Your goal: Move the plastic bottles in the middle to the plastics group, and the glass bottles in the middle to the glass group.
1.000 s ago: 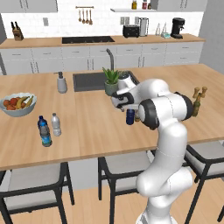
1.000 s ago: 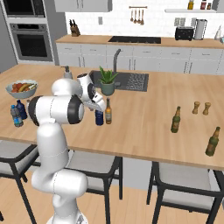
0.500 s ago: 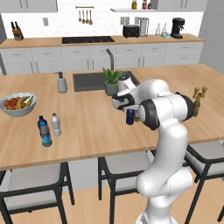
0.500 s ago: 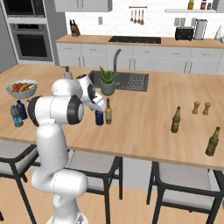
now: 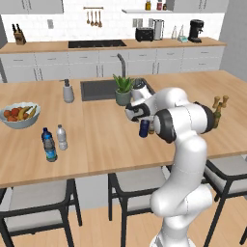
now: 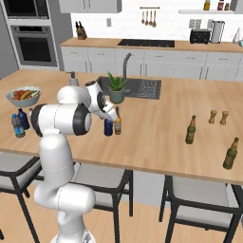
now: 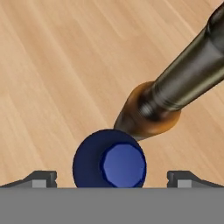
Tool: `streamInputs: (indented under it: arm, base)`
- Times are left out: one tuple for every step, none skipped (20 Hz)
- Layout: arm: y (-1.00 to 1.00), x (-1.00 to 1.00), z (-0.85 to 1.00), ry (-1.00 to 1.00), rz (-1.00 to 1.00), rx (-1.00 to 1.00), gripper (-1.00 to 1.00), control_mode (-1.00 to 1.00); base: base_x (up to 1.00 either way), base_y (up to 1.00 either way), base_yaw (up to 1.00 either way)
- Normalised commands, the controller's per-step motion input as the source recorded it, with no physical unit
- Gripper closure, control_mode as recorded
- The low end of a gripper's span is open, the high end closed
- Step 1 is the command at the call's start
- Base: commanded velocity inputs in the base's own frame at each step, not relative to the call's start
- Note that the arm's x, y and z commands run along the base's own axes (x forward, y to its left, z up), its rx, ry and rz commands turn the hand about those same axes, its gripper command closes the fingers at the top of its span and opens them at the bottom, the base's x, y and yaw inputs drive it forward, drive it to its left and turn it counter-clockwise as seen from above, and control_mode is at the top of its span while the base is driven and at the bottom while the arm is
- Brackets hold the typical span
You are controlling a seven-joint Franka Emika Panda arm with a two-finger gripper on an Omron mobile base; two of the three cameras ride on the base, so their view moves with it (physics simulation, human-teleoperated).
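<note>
You had the hand (image 7: 112, 181) spread wide and holding nothing, poised straight above the navy bottle (image 7: 109, 158), whose cap sat between the two fingertips (image 7: 40, 178). That squat bottle stood upright in the middle of the bench (image 5: 101, 137), so its long axis ran vertical and pointed up at the hand. Just beside it, and seemingly touching it at the base, stood the amber bottle (image 6: 117, 125), also upright, its narrow neck rising toward the camera.

Being plastic, the navy bottle was probably light and slightly yielding, and its smooth sides looked slippery, so a firm squeeze around the body below the cap seemed the safest hold for you. The amber one, if it was glass, would be stiffer, heavier and breakable; closing on the navy bottle risked nudging this neighbour over.

Far to the left of the bench, near the fruit bowl (image 5: 20, 115), the blue-labelled water bottle (image 5: 48, 145) and the clear white-capped bottle (image 5: 61, 137) stood upright close together. Off to the right, two green bottles (image 6: 191, 130) stood upright on the bench, well apart from the middle pair.
</note>
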Motion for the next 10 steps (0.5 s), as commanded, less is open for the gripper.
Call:
streamInputs:
  arm:
    - [0.00,0.14,0.00,-0.02,0.00,0.00,-1.00,-1.00]
    - [0.00,0.06,0.00,-0.04,0.00,0.00,-1.00,-1.00]
    - [0.08,0.00,0.00,-0.04,0.02,0.00,-1.00,-1.00]
    - [0.08,0.00,0.00,-0.05,0.03,0.00,-1.00,-1.00]
    - [0.09,0.00,0.00,-0.07,0.04,0.00,-1.00,-1.00]
    - [0.06,0.00,0.00,-0.09,0.04,0.00,-1.00,-1.00]
    - [0.04,0.00,0.00,-0.13,0.04,0.00,-1.00,-1.00]
    - [0.06,0.00,-0.01,-0.18,0.05,0.00,-1.00,-1.00]
    - [0.06,0.00,-0.07,-0.21,0.05,0.00,-1.00,-1.00]
    - [0.06,0.00,-0.11,-0.21,0.05,0.00,-1.00,-1.00]
  base:
    - [0.00,0.00,0.00]
    - [0.00,0.00,0.00]
    - [0.00,0.00,0.00]
    - [0.00,0.00,0.00]
    - [0.00,0.00,0.00]
    - [0.00,0.00,0.00]
    - [0.00,0.00,0.00]
    - [0.00,0.00,0.00]
    - [0.00,0.00,0.00]
    - [0.00,0.00,0.00]
